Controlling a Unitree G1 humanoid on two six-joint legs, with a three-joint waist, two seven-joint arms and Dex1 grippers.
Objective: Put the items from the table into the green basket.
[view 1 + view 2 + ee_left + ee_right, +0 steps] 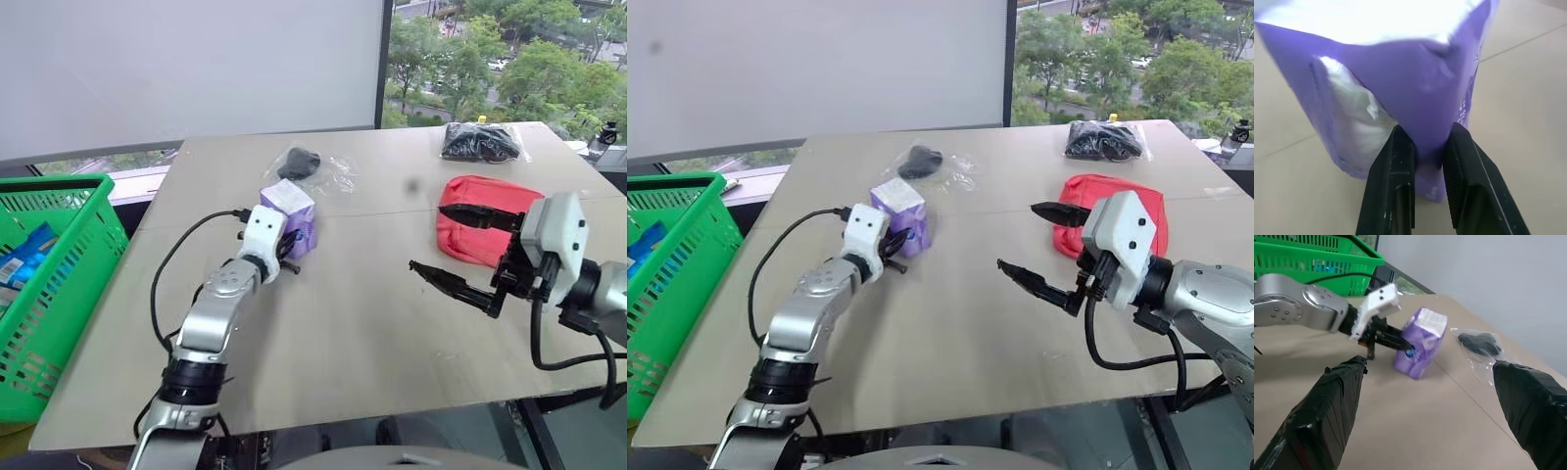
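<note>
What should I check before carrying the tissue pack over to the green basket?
1. Left gripper shut on the tissue pack: ok.
2. Bite depth: pinches a fold at the pack's lower edge; cannot tell if it holds.
3. Pack tilted, coming up off the table: ok.
4. Bagged black item just behind, apart from pack: ok.
5. Green basket open, room inside: ok.
6. Right gripper open, away from the pack: ok.

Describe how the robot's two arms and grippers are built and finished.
Both arms are silver-grey metal segments with black joint rings and loose black cables looping alongside. Each wrist carries a boxy white housing with small dark dots. The left gripper and right gripper each have two long black tapered fingers; the right gripper's look wrapped in black tape in the right wrist view.
</note>
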